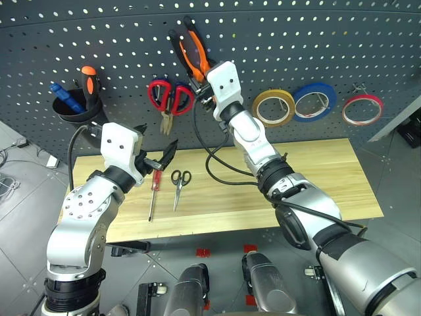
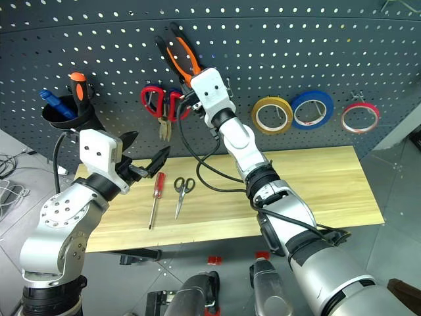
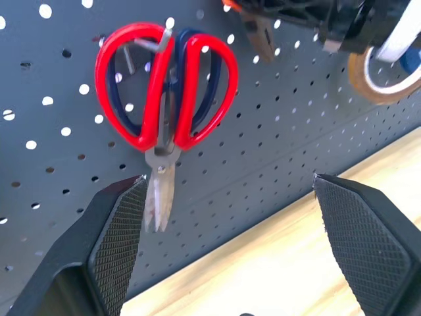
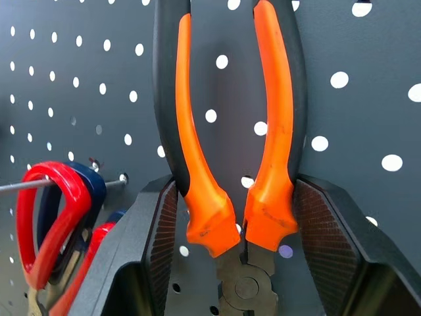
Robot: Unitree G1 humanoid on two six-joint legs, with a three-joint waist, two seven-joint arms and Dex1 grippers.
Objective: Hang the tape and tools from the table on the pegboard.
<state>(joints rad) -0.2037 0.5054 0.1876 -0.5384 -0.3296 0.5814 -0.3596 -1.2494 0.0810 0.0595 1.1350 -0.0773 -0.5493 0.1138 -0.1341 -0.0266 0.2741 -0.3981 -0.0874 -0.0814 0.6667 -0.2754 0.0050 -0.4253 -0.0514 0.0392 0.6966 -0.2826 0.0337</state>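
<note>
My right gripper [image 1: 201, 87] is shut on the orange-and-black pliers [image 1: 189, 47], holding them up against the dark grey pegboard [image 1: 276, 39] with the handles pointing up. In the right wrist view both pads press the handles near the pivot of the pliers [image 4: 230, 131]. The yellowish-tan tape [image 1: 273, 107] hangs on the pegboard. On the table [image 1: 316, 178] lie the red-handled screwdriver [image 1: 154, 189] and the small black scissors [image 1: 179, 186]. My left gripper [image 1: 156, 152] hovers open and empty above the table's left part, facing the board.
Red-handled scissors [image 3: 164, 92] hang on a hook just left of the pliers. A blue tape ring [image 1: 314, 101] and a red-pink one [image 1: 362, 110] hang right of the tan tape. A black cup [image 1: 77, 108] at the board's left holds an orange-and-black screwdriver [image 1: 89, 80].
</note>
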